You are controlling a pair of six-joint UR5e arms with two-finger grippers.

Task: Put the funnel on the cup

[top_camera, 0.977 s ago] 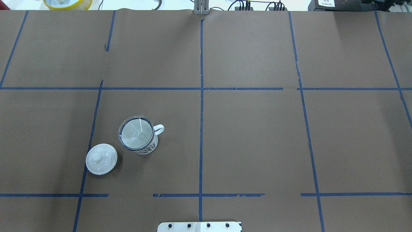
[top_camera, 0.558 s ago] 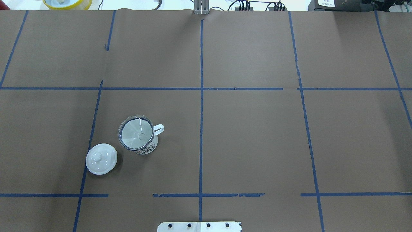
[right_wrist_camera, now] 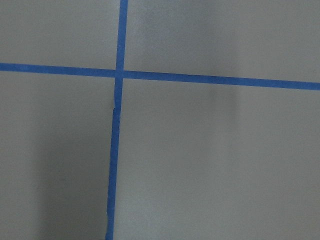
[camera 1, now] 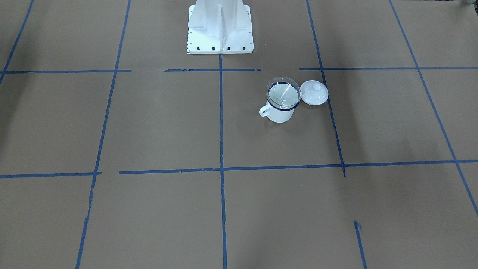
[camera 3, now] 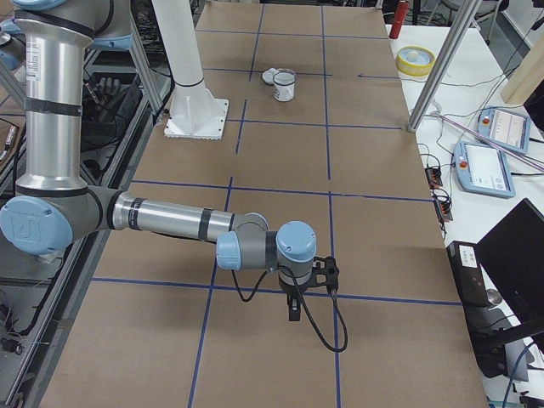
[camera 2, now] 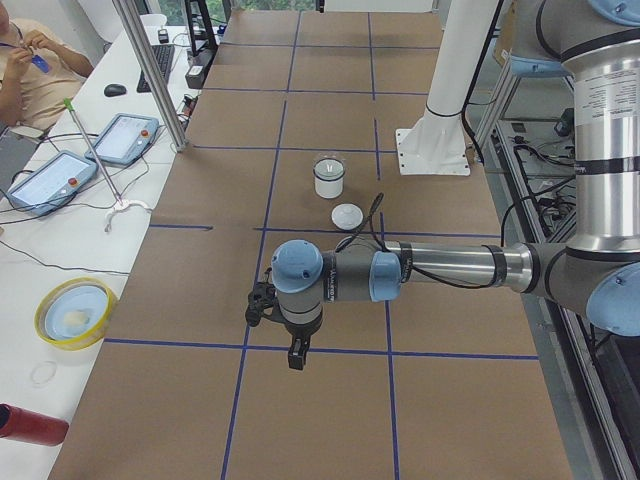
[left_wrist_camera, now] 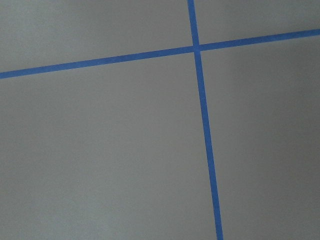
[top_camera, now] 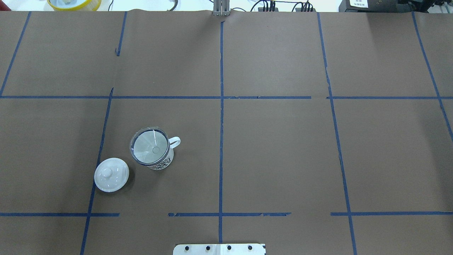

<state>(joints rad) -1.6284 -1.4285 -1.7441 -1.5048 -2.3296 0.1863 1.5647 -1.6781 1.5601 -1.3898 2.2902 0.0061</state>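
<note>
The clear funnel (top_camera: 149, 146) sits upright in the mouth of the white mug with a dark blue rim (top_camera: 162, 164), its spout down inside. The mug stands left of the table's middle line, handle pointing right. Both show in the front view, the funnel (camera 1: 283, 89) on the mug (camera 1: 280, 114), and far off in the side views (camera 2: 329, 178) (camera 3: 284, 85). My left gripper (camera 2: 263, 305) hangs over the table's left end, far from the mug; I cannot tell whether it is open. My right gripper (camera 3: 325, 270) hangs over the right end; I cannot tell its state either.
A round white knobbed lid (top_camera: 111, 174) lies just left of the mug. The robot's white base (camera 1: 220, 30) stands at the near edge. A yellow bowl (camera 2: 75, 312), a red bottle (camera 2: 30, 425), tablets (camera 2: 50, 180) and a metal pole (camera 2: 150, 75) are beside the table.
</note>
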